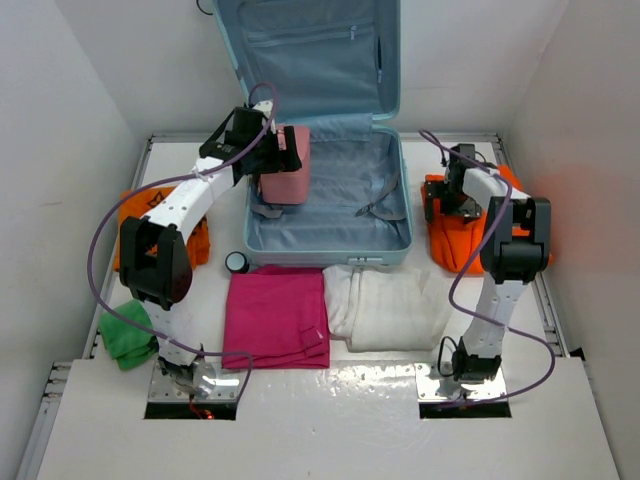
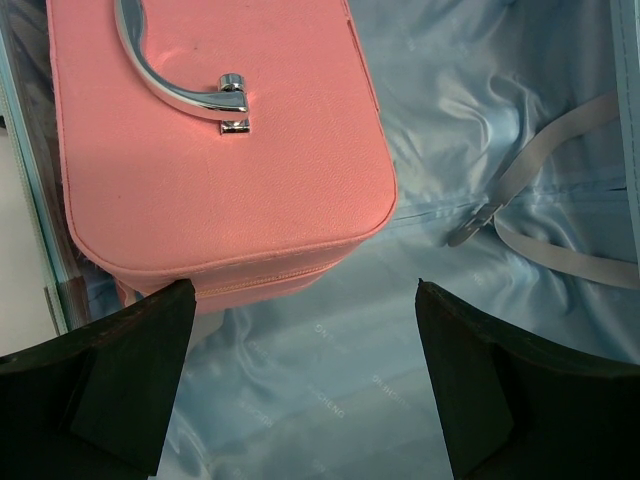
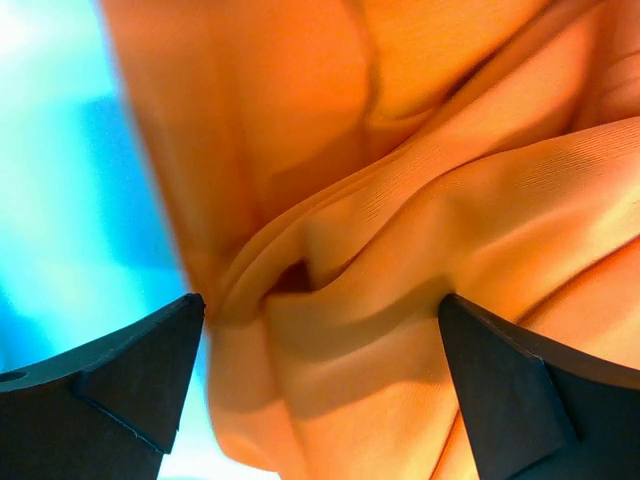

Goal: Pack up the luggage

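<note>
Left end effector (image 2: 305, 300): its jaws are standing wide apart and gripping nothing; it is hanging over the left part of the open case.
Luggage (image 1: 338, 225): it is lying open on the table (image 1: 560, 420), directly beneath the left end effector, with its blue lining spreading out under and ahead of the fingers; its lid is leaning upright beyond that end effector.
Pink vanity case (image 2: 220, 170): it is sitting inside the luggage, just ahead of the left end effector and toward its left finger, with its near corner reaching almost to that fingertip; its chrome handle is facing up.
Strap and buckle (image 2: 520, 200): they are lying on the lining ahead of the left end effector, off to its right.
Right end effector (image 3: 320, 305): its jaws are spread wide, pointing down close over the orange cloth, with a raised fold sitting between the fingers; no grip is showing.
Orange cloth (image 1: 452, 245): it is lying bunched on the table under the right end effector, just outside the right wall of the luggage.
Luggage relative to right end effector: it is lying just to that end effector's left.
</note>
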Robot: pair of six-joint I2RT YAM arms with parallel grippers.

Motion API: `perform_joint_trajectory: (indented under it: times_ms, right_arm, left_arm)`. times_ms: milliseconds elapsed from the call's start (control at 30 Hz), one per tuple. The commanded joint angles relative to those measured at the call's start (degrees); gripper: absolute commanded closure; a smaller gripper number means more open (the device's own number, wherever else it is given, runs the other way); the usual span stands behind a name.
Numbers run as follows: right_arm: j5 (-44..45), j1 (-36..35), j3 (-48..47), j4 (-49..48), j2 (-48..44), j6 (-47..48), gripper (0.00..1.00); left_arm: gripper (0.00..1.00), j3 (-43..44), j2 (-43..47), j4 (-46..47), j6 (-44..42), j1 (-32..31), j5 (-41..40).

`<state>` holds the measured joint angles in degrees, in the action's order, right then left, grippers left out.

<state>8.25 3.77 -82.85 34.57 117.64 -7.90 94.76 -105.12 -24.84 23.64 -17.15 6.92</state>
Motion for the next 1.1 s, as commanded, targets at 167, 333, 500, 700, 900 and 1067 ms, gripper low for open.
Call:
perform_joint_trajectory:
  times_ms: [167, 333, 500, 700, 900, 1067]
  right_arm:
    - [-2.89, -5.26, 2.43, -0.72, -2.95, 5.62, 0.01]
    - [6.32, -6.67, 0.94, -0.12, 3.44, 3.25, 0.01]
    - [9.32, -4.74, -3.98, 3.92, 8.21, -0.18, 0.01]
    - [9.77, -4.03, -6.53, 6.38, 10.23, 0.87, 0.13]
    - [5.38, -1.23, -8.38, 9.81, 12.61, 0.61, 0.67]
    - [0.99, 1.15, -10.31, 11.92, 12.70, 0.17, 1.00]
  left_arm:
    - [0.07, 2.01, -1.67, 1.02, 0.18, 0.89, 1.34]
    - [0.07, 2.01, -2.28, 1.02, 0.18, 0.89, 1.87]
    - [0.07, 2.01, -2.28, 1.02, -0.34, 1.41, 1.87]
    - [0.07, 2.62, -2.28, 1.02, 0.17, 1.94, 1.87]
    - [0.07, 4.37, -2.81, 1.02, 0.18, 1.94, 1.87]
    - [0.07, 3.85, -2.81, -0.03, 0.18, 3.00, 1.87]
